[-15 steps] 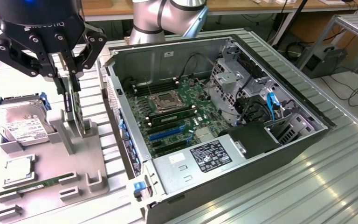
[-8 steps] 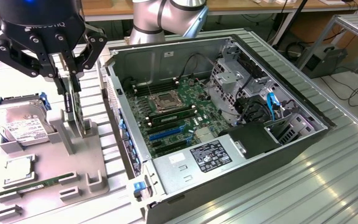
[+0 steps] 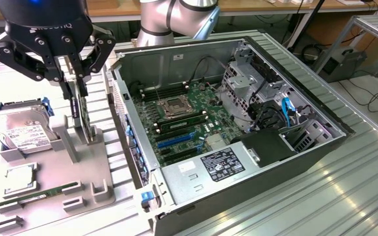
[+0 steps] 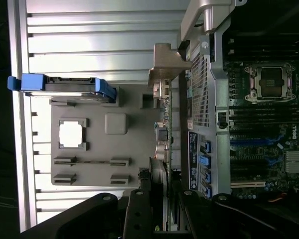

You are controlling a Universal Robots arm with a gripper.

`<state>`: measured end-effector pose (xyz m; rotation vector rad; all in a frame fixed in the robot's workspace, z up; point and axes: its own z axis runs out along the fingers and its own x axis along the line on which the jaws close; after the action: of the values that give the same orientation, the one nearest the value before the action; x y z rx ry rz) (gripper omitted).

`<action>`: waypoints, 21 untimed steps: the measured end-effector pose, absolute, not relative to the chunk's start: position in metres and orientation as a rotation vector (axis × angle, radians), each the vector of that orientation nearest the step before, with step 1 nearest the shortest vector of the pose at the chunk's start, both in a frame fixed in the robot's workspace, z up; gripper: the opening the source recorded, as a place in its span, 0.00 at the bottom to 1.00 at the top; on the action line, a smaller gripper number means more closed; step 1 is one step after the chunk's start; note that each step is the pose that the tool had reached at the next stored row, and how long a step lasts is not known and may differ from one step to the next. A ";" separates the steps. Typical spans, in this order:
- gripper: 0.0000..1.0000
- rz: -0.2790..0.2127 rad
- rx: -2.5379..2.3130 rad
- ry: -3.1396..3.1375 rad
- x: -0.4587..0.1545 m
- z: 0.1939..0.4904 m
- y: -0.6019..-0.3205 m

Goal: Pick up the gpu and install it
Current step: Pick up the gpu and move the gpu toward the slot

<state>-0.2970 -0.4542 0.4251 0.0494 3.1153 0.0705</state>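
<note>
Looming closest, the pincer [image 3: 76, 93] straddles the gpu [image 3: 82, 120], which hangs on edge above the grey holder [image 3: 64, 147]. It is clamping the card. The gpu's silver bracket [image 4: 167, 62] is at the end away from the pincer. A hard drive [image 3: 21, 130], a processor [image 3: 19, 175] and a memory stick [image 3: 38, 193] share the holder. The open computer case [image 3: 241, 157] lies just beside it on the ribbed worktop [image 3: 346, 201].

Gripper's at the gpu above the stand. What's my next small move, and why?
Probably a short move sideways, toward the computer case. The gripper looks shut on the gpu, which hangs upright above the gray holder, beside the open computer case.
</note>
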 end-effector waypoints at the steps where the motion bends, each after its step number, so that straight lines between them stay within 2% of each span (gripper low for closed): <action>1: 0.26 0.070 0.049 3.115 -0.297 0.425 -0.454; 21: 0.26 0.068 0.049 3.115 -0.290 0.425 -0.454</action>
<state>-0.2905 -0.4542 0.4251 0.0495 3.1154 0.0681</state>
